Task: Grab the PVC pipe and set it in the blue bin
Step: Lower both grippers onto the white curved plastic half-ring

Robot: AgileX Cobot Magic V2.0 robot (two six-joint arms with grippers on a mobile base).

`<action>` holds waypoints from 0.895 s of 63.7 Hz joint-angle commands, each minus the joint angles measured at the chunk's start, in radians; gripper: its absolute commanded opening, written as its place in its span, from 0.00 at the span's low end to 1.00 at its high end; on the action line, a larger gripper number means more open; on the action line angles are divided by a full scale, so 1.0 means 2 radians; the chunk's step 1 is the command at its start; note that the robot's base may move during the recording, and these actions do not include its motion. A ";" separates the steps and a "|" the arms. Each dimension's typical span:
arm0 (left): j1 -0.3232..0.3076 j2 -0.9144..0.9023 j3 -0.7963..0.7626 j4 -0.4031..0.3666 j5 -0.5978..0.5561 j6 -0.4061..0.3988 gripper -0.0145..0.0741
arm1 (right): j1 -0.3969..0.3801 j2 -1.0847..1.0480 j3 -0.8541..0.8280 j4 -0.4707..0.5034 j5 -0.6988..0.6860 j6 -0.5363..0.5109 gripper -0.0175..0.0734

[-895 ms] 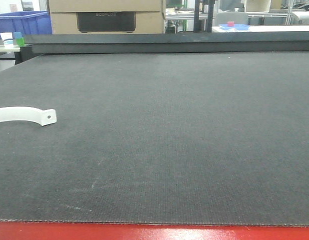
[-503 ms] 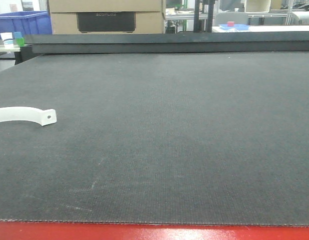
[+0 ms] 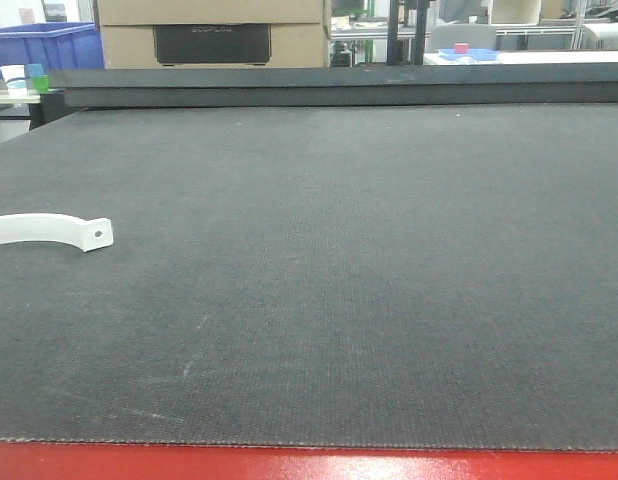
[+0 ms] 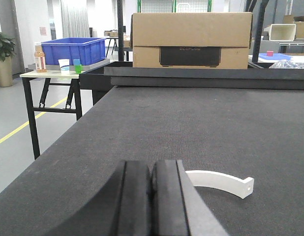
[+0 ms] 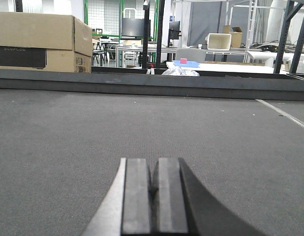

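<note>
Nothing changed, tbh: the PVC pipe (image 3: 47, 229) hadn't budged on the black mat (image 3: 369, 280). The left gripper (image 4: 152, 196) and right gripper (image 5: 153, 194) were both pinched closed, empty.

The left end effector (image 4: 152, 172) points straight ahead, level, its two dark pads pressed flat against each other. The right end effector (image 5: 153, 172) is posed the same way, pads closed together.

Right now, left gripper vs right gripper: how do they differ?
The left gripper has the PVC pipe lying on the mat just ahead, to its right; the right gripper faces only bare mat. The left gripper's view reaches the blue bin beyond the mat's edge; the right gripper's does not. Shared: both shut, empty.
</note>
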 commanded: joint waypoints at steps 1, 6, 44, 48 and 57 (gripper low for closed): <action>-0.003 -0.003 -0.001 -0.002 -0.014 0.000 0.04 | 0.000 -0.002 -0.002 -0.002 -0.044 -0.002 0.01; -0.003 -0.003 -0.001 -0.002 -0.039 0.000 0.04 | 0.000 -0.002 -0.002 -0.002 -0.096 -0.002 0.01; -0.003 0.038 -0.143 0.000 -0.053 0.000 0.04 | 0.000 0.066 -0.203 -0.002 -0.022 -0.002 0.01; -0.003 0.070 -0.177 0.003 -0.051 0.000 0.04 | 0.000 0.102 -0.231 -0.002 -0.012 -0.002 0.01; -0.003 0.171 -0.270 -0.011 0.042 0.000 0.04 | 0.000 0.200 -0.290 -0.002 0.057 -0.002 0.01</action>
